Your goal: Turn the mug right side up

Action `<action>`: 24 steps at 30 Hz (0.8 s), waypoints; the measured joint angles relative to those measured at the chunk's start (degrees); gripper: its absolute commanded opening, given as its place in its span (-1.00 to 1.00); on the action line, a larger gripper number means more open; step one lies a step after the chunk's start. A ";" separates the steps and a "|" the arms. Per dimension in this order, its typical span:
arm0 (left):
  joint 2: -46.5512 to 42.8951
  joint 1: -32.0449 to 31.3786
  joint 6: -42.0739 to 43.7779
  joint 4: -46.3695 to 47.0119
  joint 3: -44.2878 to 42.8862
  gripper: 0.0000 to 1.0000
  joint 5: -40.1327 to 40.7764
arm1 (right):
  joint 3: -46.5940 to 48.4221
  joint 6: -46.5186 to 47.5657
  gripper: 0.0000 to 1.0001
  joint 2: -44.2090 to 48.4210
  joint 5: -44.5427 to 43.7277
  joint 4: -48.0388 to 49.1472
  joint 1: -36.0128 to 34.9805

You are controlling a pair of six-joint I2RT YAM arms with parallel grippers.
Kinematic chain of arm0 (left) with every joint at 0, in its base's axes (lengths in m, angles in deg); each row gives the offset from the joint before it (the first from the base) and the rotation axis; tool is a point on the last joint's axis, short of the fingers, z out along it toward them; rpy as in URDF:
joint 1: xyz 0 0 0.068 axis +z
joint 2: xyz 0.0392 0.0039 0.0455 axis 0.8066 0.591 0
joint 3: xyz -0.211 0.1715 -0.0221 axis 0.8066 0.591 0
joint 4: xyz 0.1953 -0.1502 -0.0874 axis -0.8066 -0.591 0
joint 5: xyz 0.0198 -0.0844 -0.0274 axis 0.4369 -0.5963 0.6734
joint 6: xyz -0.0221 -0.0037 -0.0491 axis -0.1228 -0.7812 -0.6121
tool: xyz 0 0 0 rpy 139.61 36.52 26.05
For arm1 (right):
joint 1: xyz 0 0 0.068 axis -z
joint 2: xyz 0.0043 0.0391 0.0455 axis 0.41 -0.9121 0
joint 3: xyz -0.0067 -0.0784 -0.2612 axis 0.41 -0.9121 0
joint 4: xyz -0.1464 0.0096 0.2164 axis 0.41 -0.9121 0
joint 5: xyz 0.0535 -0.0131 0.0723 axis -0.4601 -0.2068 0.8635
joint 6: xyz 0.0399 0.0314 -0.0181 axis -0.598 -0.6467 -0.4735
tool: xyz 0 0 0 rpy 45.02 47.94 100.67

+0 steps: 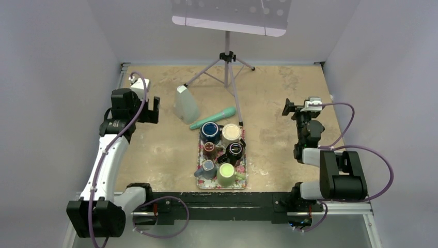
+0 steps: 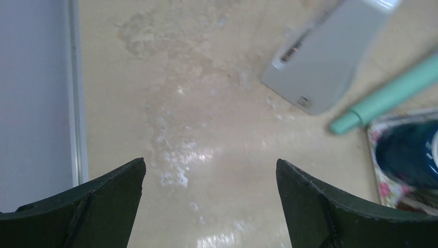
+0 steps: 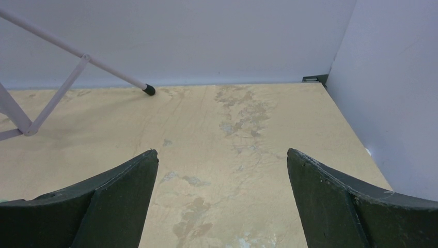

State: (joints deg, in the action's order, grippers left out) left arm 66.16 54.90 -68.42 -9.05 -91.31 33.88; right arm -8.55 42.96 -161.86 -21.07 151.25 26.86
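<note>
Left tool (image 1: 153,110) hangs with its jaws apart over bare bench (image 1: 279,93); the right tool (image 1: 287,107), jaws equally apart, hangs well off to the other side. A lilac tripod music stand (image 1: 226,54) stands at the back. Mid-bench lies a floral rectangular tray (image 1: 222,187) crowded with mugs, beside a pale translucent plastic container (image 1: 185,105) and a teal cylinder (image 1: 213,118). The black mug (image 1: 235,150) on the tray shows a pale ring on top; whether it is bottom-up I cannot tell. Any lettering is too small to read. Only the left wrist view catches the tray's corner.
</note>
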 measured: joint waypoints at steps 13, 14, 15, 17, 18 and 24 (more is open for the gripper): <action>-5.22 -6.14 21.90 -44.15 -17.79 0.70 -29.66 | 24.46 -0.15 0.84 27.63 18.08 -45.53 -3.15; -4.63 -9.86 22.43 -45.62 -17.20 0.64 -30.18 | 24.39 -0.11 0.84 30.05 20.06 -48.57 -5.05; -3.93 -14.01 22.88 -46.75 -16.46 0.61 -30.16 | 23.93 -0.15 0.85 32.20 21.55 -51.17 -6.91; -2.08 -20.44 23.80 -48.87 -15.39 0.61 -30.75 | 22.16 -0.87 0.86 35.78 23.78 -55.06 -9.66; -1.03 -22.82 24.28 -49.79 -14.97 0.61 -30.88 | 20.70 -1.68 0.86 37.68 24.65 -56.83 -10.49; 0.83 -33.66 24.94 -45.33 -9.33 0.45 -27.56 | 12.96 -8.17 0.82 45.31 24.04 -64.87 -11.67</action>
State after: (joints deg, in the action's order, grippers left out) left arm 66.99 21.24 -43.48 -54.38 -100.65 6.32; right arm 4.42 34.78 -116.55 2.97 86.38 15.19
